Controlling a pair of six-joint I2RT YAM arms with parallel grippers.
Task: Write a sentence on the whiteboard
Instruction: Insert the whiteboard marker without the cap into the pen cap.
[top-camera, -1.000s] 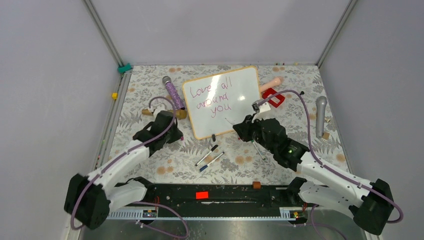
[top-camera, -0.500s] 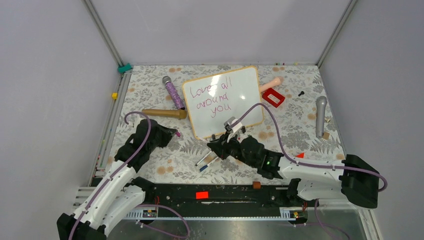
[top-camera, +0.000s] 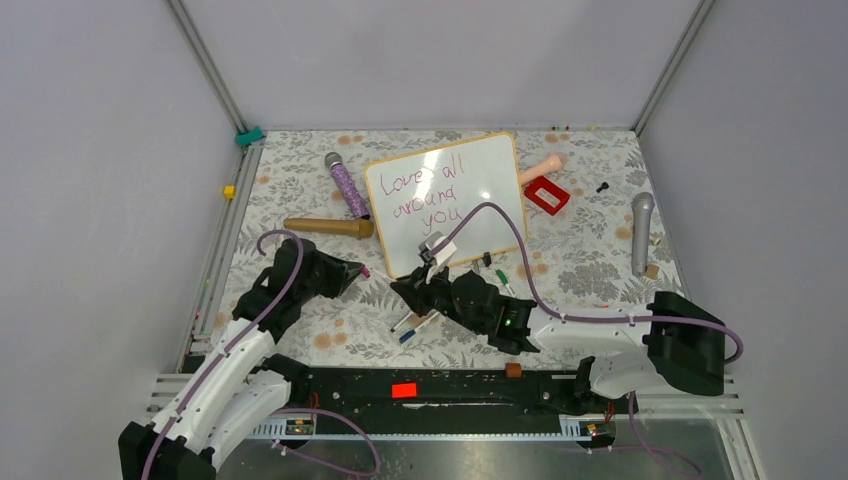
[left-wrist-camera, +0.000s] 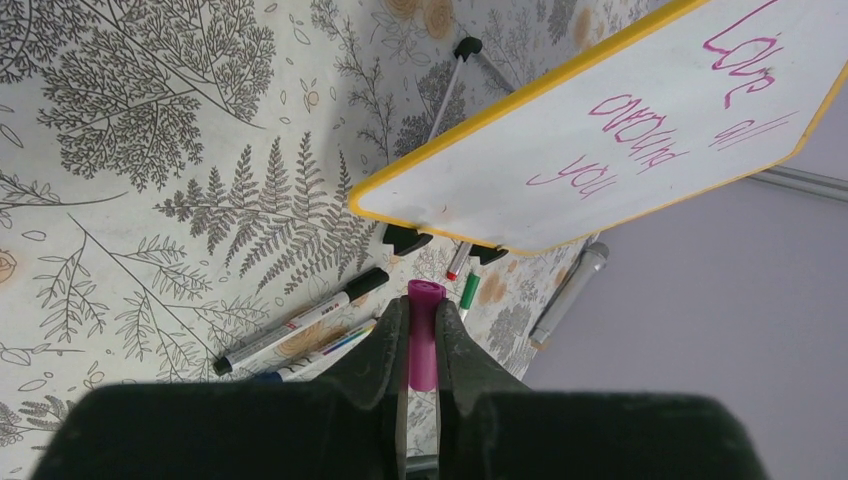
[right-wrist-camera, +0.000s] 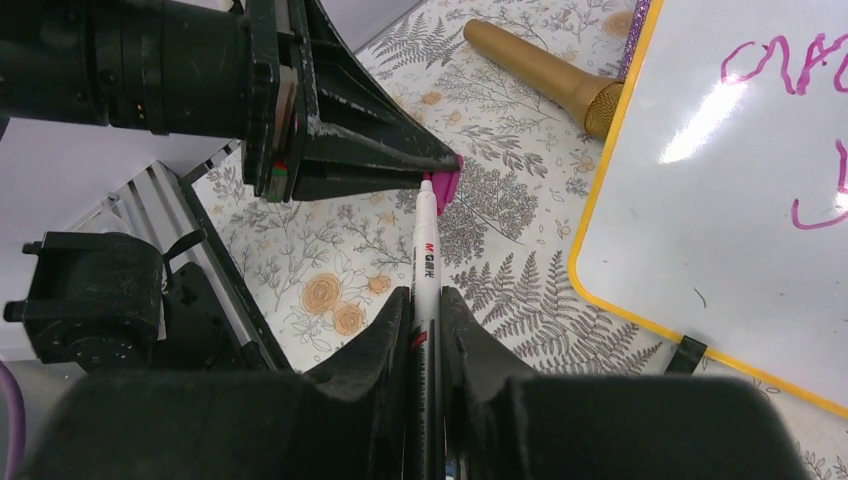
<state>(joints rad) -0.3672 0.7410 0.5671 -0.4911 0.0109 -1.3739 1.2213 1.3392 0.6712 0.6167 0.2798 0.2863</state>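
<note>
The whiteboard (top-camera: 470, 190) lies tilted at the middle of the floral table, with two black clips on its near edge. The sentence (top-camera: 425, 195) reads "Love all around you" in purplish-pink cursive; it also shows in the left wrist view (left-wrist-camera: 650, 125). My left gripper (top-camera: 356, 269) is shut on a magenta marker cap (left-wrist-camera: 424, 340), left of the board's near corner. My right gripper (top-camera: 405, 290) is shut on a white marker (right-wrist-camera: 425, 250). The marker's tip points at the cap (right-wrist-camera: 447, 187) and almost touches it.
Two loose markers (top-camera: 420, 318) lie in front of the board, and a red and a green marker (top-camera: 502, 277) by its clips. A gold microphone (top-camera: 328, 227) and a purple one (top-camera: 347, 187) lie left, with a silver one (top-camera: 640, 230) and a red object (top-camera: 546, 195) to the right.
My right gripper has swung from the board's lower right edge to the left front, bringing the marker up to my left gripper. My left gripper has risen slightly with the cap.
</note>
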